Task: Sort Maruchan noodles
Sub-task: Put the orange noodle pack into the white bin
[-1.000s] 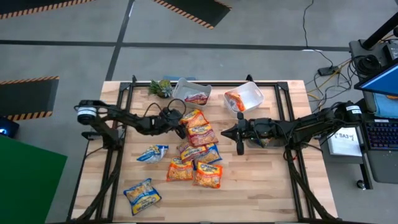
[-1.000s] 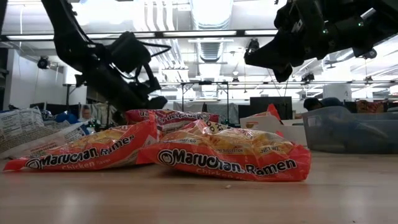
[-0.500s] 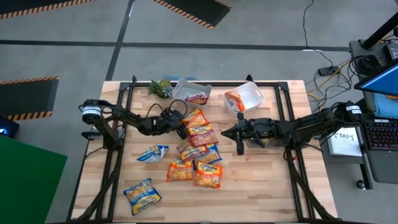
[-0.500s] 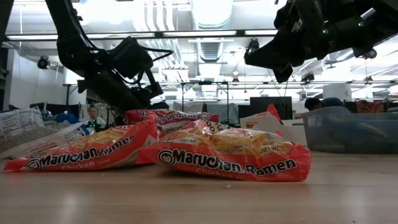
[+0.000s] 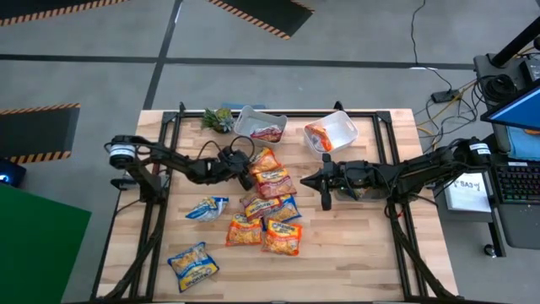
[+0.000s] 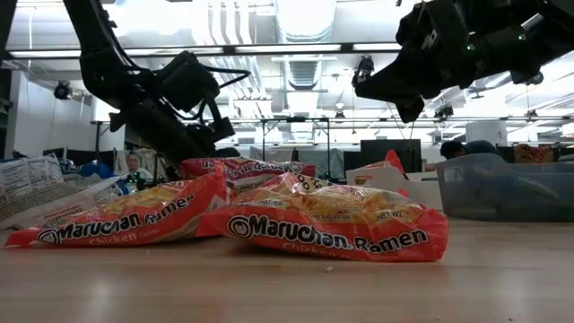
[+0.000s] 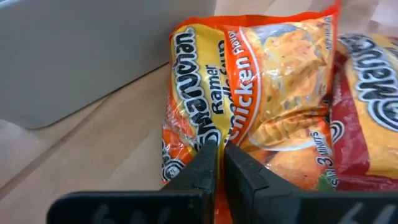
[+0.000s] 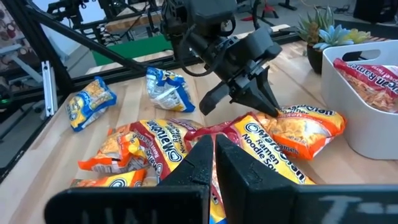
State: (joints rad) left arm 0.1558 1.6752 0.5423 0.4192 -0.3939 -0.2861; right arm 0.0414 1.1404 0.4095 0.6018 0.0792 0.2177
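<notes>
Several Maruchan noodles packets lie in a heap (image 5: 266, 215) at the table's middle, and two blue-yellow ones (image 5: 207, 208) (image 5: 192, 264) lie apart toward the near left. My left gripper (image 5: 245, 174) is at the heap's far left end, shut on an orange chicken packet (image 7: 267, 93) (image 5: 264, 159) that lies flat on the wood beside a pink-red packet (image 7: 367, 112). My right gripper (image 5: 325, 196) (image 8: 211, 140) hangs shut above the table, right of the heap, with nothing in it. My left gripper pinches the orange packet's crinkled edge (image 7: 214, 138), the one nearest the arm, between its two fingertips (image 8: 268, 107). The fingers come slanting down from the table's left. The packet lies flat on the table.
Two white tubs stand at the far edge: one (image 5: 260, 123) with a pink-red packet, one (image 5: 332, 133) with an orange packet. A small green plant (image 5: 218, 118) stands left of them. Bare wood lies along the table's near edge and at its right.
My left gripper has shut its fingers on the orange packet's edge, staying at about the same place. The packets have not moved.
</notes>
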